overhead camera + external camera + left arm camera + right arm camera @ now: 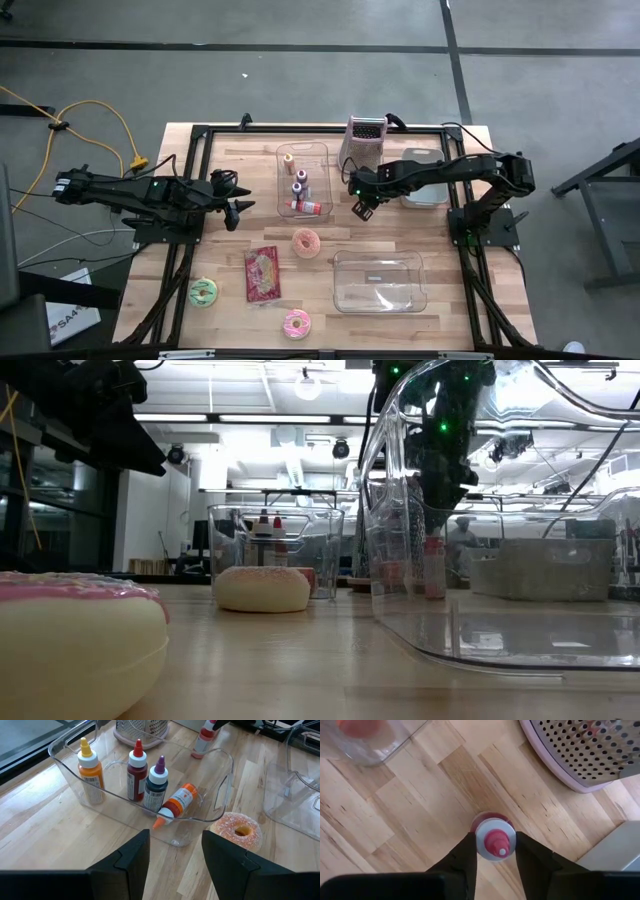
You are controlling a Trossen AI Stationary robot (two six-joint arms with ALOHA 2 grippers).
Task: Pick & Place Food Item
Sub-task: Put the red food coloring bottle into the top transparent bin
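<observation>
I have the right gripper (pixel 495 852) pinching the small red-capped plastic squeeze bottle (pixel 493 839) at its neck, three o'clock of the clear bin (pixel 303 152); light, slippery, squashy.

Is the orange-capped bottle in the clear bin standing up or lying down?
Lying down. In the left wrist view the orange-capped bottle rests on its side against the bin wall, while the three other bottles stand upright.
</observation>
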